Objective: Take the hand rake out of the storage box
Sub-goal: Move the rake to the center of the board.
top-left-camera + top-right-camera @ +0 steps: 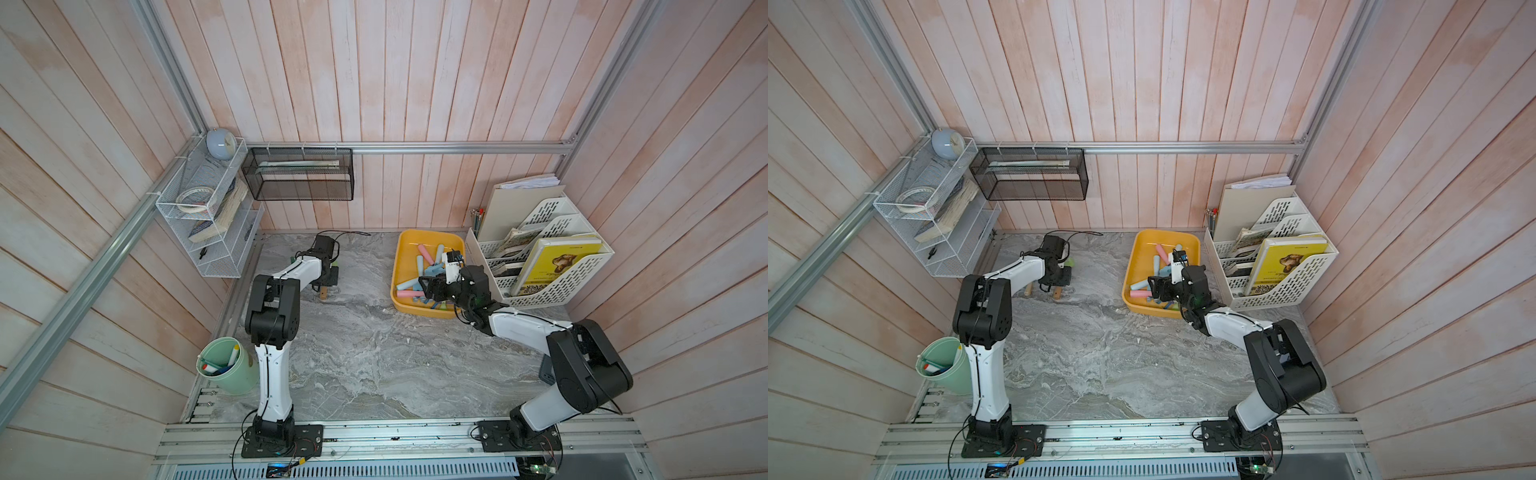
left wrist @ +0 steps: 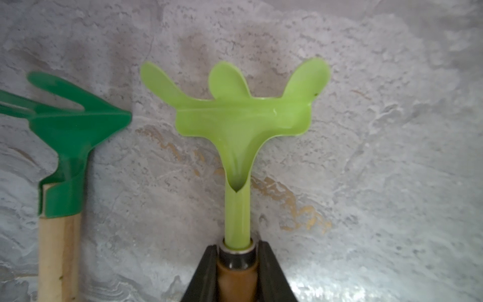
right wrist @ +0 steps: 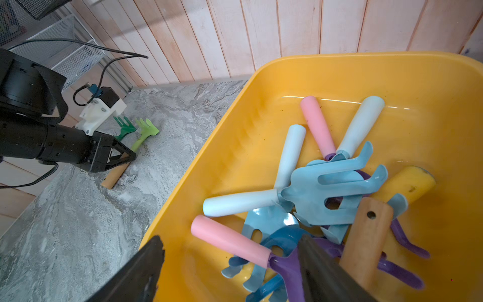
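The left end effector point(image 2: 237, 251) is gripping a light-green hand rake point(image 2: 235, 117) outside the storage box point(image 3: 339, 75). The right end effector point(image 3: 231, 248) is hovering open above it.

Grey marbled tabletop point(image 1: 374, 353) carries a yellow storage box point(image 1: 397, 266), white file rack point(image 1: 557, 286), mint pen cup point(image 1: 241, 382), and a dark green hand rake point(image 2: 65, 130) beside a light green hand rake point(image 2: 235, 117).

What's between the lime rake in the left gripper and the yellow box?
Nothing: bare tabletop from lime rake to storage box, shown in both top views and the right wrist view.
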Controlling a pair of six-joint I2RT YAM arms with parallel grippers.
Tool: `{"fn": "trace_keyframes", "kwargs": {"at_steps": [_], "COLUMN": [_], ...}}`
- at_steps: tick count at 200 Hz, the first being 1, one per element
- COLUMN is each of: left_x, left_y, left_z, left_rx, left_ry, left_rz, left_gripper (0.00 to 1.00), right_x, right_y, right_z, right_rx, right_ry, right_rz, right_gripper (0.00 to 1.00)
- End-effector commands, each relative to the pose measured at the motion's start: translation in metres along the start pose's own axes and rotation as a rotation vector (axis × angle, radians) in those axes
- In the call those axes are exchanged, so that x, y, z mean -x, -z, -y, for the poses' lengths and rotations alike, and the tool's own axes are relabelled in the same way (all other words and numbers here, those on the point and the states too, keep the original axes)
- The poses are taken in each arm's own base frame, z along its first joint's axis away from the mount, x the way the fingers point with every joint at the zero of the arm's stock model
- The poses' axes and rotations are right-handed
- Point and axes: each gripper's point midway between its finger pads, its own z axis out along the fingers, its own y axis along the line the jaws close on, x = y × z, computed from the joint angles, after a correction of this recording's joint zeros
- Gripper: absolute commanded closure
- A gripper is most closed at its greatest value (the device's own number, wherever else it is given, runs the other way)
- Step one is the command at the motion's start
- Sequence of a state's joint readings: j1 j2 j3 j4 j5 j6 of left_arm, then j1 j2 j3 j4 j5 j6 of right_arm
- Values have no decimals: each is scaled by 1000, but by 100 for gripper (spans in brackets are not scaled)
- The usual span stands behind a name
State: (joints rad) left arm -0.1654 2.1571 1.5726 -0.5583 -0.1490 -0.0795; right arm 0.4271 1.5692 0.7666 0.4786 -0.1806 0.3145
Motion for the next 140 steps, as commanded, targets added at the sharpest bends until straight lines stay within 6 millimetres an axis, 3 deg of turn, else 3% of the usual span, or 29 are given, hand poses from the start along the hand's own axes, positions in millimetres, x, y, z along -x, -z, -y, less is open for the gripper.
{"fn": "trace_keyframes", "kwargs": {"at_steps": [1,22,45,48,50,51,54,77,97,121,130,140], "left_x": [-1,1,7,8,9,10,11,25,43,77,92,95], "left_y": [-6,-3,6,7,8,9,11,28,58,131,167,199], "left_z": [-8,-7,-7,-7,-7,-7,-7,-7,-4,3,8,12], "left_rx": [48,40,35,34,33,33,35,32,25,-30,-125,-250], "left_ry": [3,3,6,6,7,6,7,15,41,117,175,245], "left_rz": [-14,-10,9,12,16,17,22,62,129,360,505,639], "left_gripper": [79,73,59,45,17,8,1,0,0,0,0,0], "right_x": [6,6,7,8,7,7,8,10,14,22,24,27], "right_y": [-1,-1,0,0,0,1,1,4,9,19,22,25], "right_z": [1,1,1,1,0,1,0,0,2,6,8,9], "right_rx": [0,0,-1,-1,0,-1,0,-5,-23,-60,-74,-82], "right_ry": [-10,-11,-9,-9,-9,-9,-10,-7,-4,-4,-7,-11], "right_rz": [19,19,21,22,21,22,23,30,43,76,88,101], "right_gripper": [17,17,17,17,17,17,17,17,16,14,13,12]}}
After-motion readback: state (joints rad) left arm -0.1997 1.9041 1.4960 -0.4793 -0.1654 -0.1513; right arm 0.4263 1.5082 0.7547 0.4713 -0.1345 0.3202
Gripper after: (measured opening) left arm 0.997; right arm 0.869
